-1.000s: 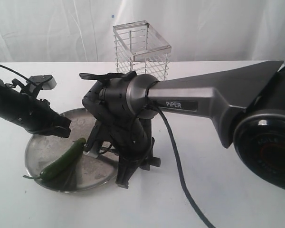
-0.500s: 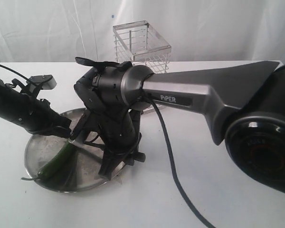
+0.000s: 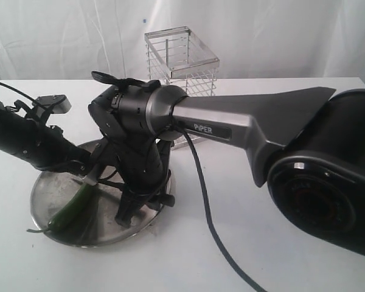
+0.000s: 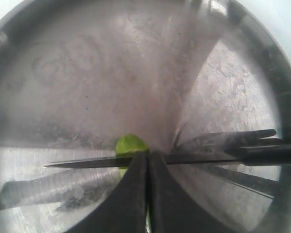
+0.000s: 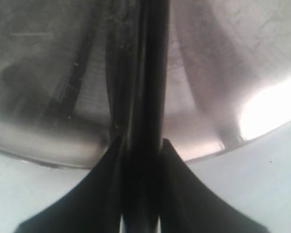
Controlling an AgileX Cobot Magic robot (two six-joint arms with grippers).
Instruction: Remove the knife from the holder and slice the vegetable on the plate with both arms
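The left gripper's two black fingers are pressed together with no gap. Their tips rest on the slender glossy green chili pepper, which shows just past them. Across those tips runs the slim all-black kitchen knife, its thin blade lying over the chili with the point reaching past it.

The right gripper's fingers are clamped on the knife, one on each side of its black handle.

Both grippers are over the round shallow dull-silver steel plate, whose raised rim meets the white table close beside the right gripper.

In the exterior view the plate sits at the lower left of the frame. The chili lies on it, slanting toward the lower left rim. The left gripper reaches in from the left edge to the chili's upper end. The right gripper points down onto the plate's right side from the thick grey-cased arm crossing the middle.

The tall silver wire holder stands on the table at the upper centre, behind that arm and close behind the plate's right rim.
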